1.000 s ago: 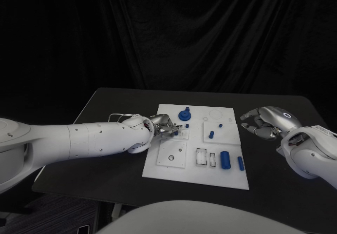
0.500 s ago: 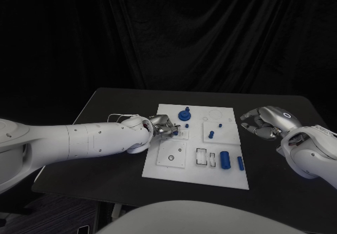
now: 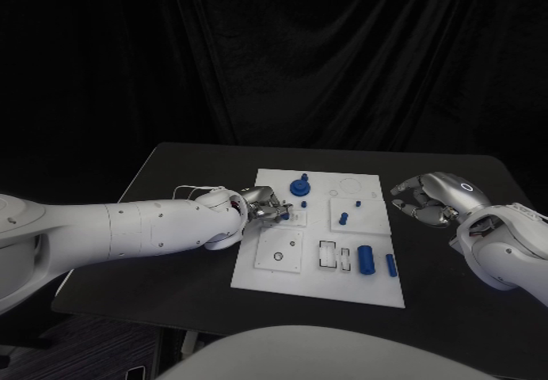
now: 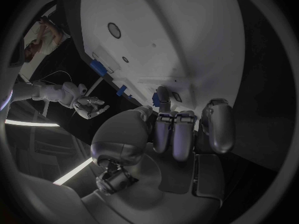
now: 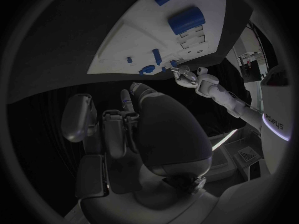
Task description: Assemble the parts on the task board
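The robot's left hand (image 3: 265,206) sits just left of the centre of the head view, over the left side of the white task board (image 3: 322,279), with its fingers (image 4: 172,134) drawn together; the left wrist view shows a small blue part (image 4: 156,99) at the fingertips, seemingly pinched between thumb and finger, though the grip itself is partly hidden. That pose suggests the hand is bringing the piece to a seat on the board. Right of it in the head view stand a blue knobbed part (image 3: 299,187) near the board's upper edge and two small blue pegs (image 3: 346,215), and lower right lie a thick blue cylinder (image 3: 367,259) and a slimmer blue bar (image 3: 392,265), seemingly waiting their turn. The right hand (image 3: 434,199) hovers at centre right, just off the board's right edge, fingers curled in and holding nothing, probably kept clear of the work. The head view gives the board's whole layout but shows the pinched piece only small at the left fingertips; the left wrist view shows that piece. The right wrist view shows the right hand's empty curled fingers (image 5: 118,129).
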Robot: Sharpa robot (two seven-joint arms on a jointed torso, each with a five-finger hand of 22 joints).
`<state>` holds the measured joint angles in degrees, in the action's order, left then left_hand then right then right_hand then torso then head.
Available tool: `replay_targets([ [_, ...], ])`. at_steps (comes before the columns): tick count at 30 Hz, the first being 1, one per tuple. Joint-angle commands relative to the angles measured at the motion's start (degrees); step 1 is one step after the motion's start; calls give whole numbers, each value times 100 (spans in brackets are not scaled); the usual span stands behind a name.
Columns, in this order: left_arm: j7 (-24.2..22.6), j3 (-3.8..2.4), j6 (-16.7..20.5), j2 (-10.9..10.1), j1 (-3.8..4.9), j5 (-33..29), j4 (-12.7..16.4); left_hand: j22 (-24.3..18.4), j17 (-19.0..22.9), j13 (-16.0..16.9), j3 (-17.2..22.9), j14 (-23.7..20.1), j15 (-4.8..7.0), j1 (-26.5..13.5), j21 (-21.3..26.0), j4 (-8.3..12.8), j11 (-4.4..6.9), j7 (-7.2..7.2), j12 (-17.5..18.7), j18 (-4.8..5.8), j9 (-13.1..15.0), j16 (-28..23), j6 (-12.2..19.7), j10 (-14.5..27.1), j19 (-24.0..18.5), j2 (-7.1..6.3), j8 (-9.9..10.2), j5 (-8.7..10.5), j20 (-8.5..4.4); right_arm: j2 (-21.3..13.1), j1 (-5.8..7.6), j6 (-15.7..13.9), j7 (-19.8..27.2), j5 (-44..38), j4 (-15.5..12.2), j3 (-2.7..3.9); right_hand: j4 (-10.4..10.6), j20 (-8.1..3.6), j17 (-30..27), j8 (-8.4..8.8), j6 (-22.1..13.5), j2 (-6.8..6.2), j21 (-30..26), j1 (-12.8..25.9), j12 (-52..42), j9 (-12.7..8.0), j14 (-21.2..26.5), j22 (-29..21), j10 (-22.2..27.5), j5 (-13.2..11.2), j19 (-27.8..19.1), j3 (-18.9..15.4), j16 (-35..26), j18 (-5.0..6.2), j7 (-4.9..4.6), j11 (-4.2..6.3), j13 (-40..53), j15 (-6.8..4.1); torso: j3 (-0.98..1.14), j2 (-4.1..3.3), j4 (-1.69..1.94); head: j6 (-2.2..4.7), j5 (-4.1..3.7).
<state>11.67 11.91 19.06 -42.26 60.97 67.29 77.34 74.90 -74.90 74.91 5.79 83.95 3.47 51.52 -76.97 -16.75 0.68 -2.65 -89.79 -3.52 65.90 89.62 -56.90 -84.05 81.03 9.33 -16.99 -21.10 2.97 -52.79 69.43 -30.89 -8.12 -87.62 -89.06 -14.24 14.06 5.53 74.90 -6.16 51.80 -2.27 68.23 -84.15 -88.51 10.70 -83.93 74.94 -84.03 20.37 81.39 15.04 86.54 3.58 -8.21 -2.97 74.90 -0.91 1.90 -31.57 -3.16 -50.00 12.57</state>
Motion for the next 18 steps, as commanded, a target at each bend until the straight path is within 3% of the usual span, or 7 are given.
replay_targets([
  [1,-90,16,-9,-7,-34,-11,0,849,-1510,1509,-10,605,40,48,-7,5,52,18,-21,-5,9,38,24,-595,13,15,-20,-30,-30,-5,-14,-35,-81,-21,-4,4,9,-6,1048,31,13,-37,-19,10,39,-6,-429,859,-230,30,-37,31,-23,117,-6,-52,1037,30,-1,2,-4,0,9],
  [16,-312,16,105,-6,-36,-11,2,844,-1510,1509,32,605,39,105,31,-3,48,11,-21,-12,47,38,106,-595,-9,78,-31,-118,-33,11,-16,-31,-72,-21,13,4,7,-5,1052,36,11,-39,-14,12,38,-10,-430,861,-232,32,-32,41,-20,115,-7,-54,1039,32,0,0,-3,0,22],
  [18,-377,16,149,-13,-37,-11,15,887,-1510,1509,67,605,47,158,-33,-1,60,28,-21,6,5,38,22,-595,40,101,-31,-279,-38,12,-17,-33,-69,-21,15,4,7,-5,1051,38,11,-40,-8,14,36,-12,-430,863,-237,32,-29,44,-21,114,-8,-54,1046,32,0,0,1,0,16],
])
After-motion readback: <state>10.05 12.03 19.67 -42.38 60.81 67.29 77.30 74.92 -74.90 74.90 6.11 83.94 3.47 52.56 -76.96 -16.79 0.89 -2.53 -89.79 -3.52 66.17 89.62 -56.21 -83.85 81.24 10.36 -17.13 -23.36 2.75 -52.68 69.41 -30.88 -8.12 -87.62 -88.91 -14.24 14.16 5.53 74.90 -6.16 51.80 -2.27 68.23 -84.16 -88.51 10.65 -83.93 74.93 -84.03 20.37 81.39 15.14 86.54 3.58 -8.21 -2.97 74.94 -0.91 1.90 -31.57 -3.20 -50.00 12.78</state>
